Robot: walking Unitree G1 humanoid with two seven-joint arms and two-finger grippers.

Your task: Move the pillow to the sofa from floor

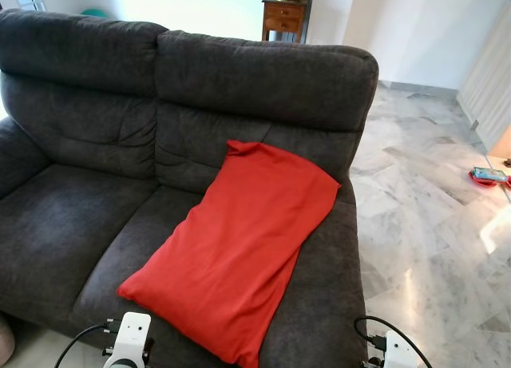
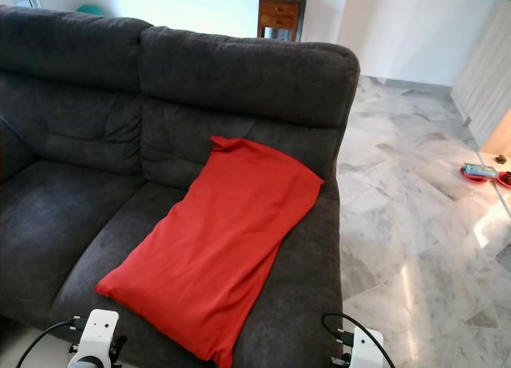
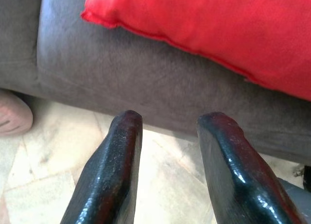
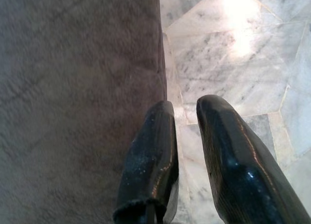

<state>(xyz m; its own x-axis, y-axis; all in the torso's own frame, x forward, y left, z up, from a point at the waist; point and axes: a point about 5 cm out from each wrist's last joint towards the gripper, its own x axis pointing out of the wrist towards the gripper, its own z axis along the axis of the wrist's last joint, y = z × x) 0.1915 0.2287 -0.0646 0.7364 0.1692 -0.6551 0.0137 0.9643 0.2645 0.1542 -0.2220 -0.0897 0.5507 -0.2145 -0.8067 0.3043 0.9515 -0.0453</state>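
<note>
Placement looked complete: long red fabric pillow lay diagonally on dark grey upholstered sofa, so left gripper and right gripper hung spread, empty.

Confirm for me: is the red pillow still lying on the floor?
No, the red pillow lies on the seat of the dark grey sofa, its top corner leaning against the backrest.
</note>
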